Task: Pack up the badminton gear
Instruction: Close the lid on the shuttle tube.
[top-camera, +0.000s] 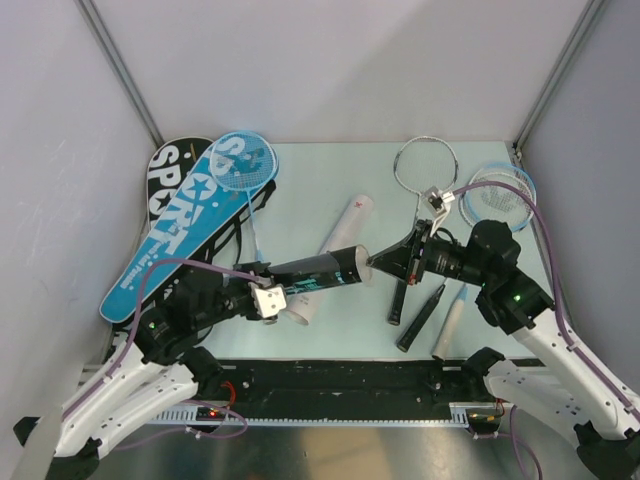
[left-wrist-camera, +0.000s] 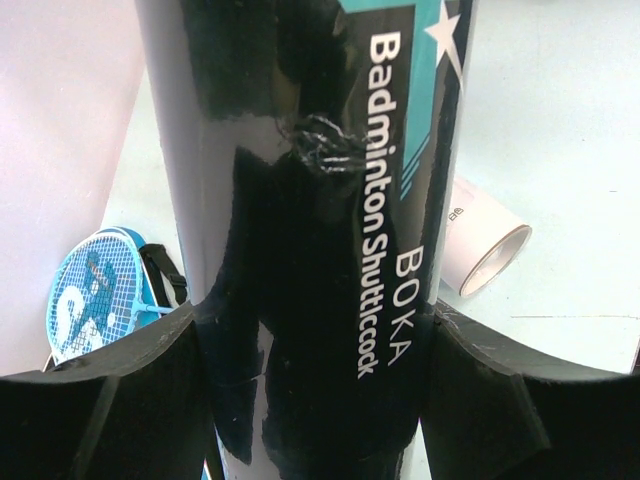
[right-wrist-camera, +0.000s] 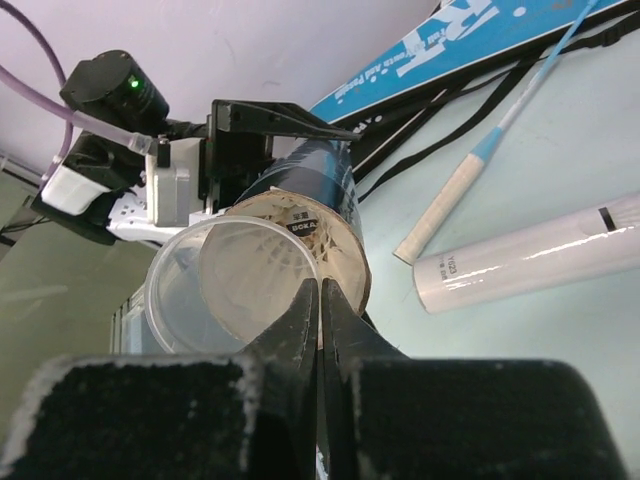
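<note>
black tube | left gripper clamped round it | right gripper pressed together at its open mouth

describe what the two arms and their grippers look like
The left arm and right arm have white lower shells, black upper joints, and each a lilac cable and small green light. The left gripper and right gripper have black fingers with grainy pads.

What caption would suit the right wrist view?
Closed right gripper at the open mouth of the black tube held by the left gripper, white tube lying nearby.
</note>
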